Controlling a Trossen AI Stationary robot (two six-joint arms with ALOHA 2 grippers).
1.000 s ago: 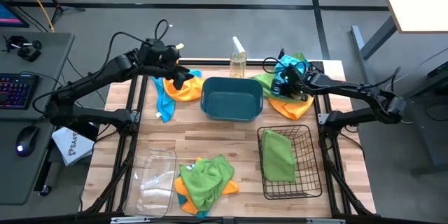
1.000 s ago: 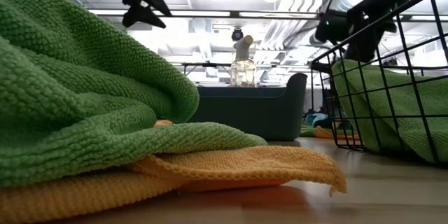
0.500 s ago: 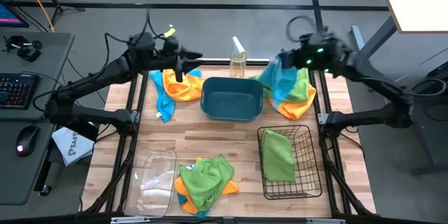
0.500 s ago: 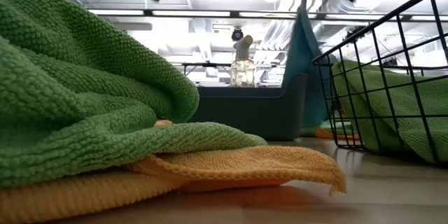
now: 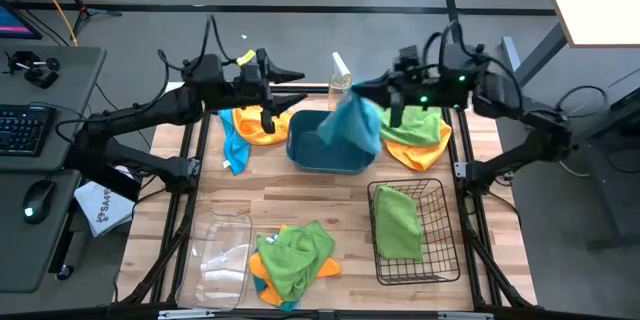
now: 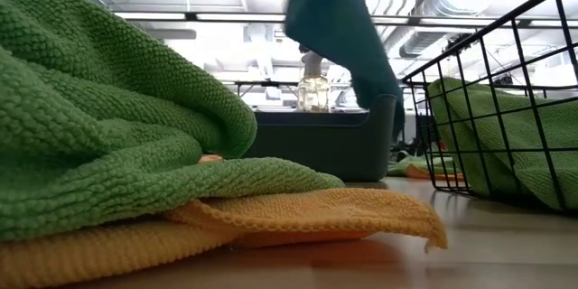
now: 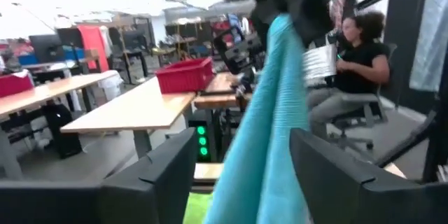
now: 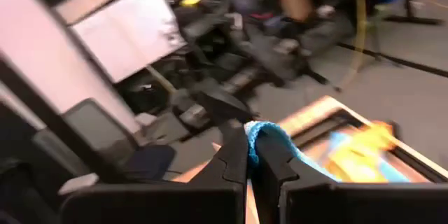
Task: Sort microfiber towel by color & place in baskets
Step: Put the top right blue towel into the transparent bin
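The left hand [image 5: 297, 77] waits with its fingers spread and nothing in them above the orange towel [image 5: 262, 126], while the right hand [image 5: 352, 91] pinches the blue towel [image 5: 352, 126] over the teal tub [image 5: 318, 151], apparently ready to drop it there.

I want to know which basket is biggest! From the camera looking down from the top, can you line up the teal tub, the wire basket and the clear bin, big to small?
1. Black wire-mesh basket and clear plastic bin: they look about alike, too close to rank.
2. Dark teal tub: looks smallest, though the blue towel hanging from the right gripper covers part of it.
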